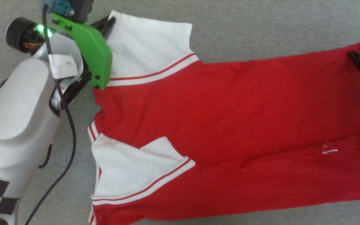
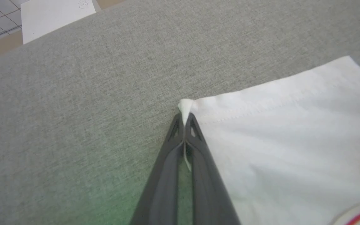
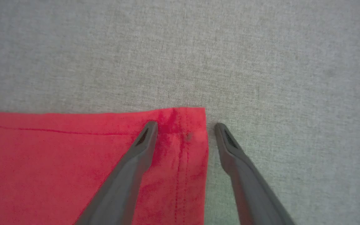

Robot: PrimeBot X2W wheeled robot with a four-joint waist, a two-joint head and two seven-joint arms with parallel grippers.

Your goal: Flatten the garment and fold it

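garment (image 1: 230, 125) spread on grey cloth surface (image 1: 261, 25), sleeve end at 9, hem at 3

L gripper (image 2: 184, 120) pinched tight on tiny corner of top white sleeve (image 1: 148, 47), at 11

R gripper (image 3: 185, 126) jaws wide, straddling hem corner at 3, gripping nothing

risks imo: that nub pops out if L tugs; whole shirt drags bc R not clamped; bottom sleeve (image 1: 130, 168) at 7 lies folded onto body, crease gets locked in

count: 1 garment, 2 sleeves, 2 grippers

The red, white-sleeved garment (image 1: 230, 118) lies spread flat on grey fabric.
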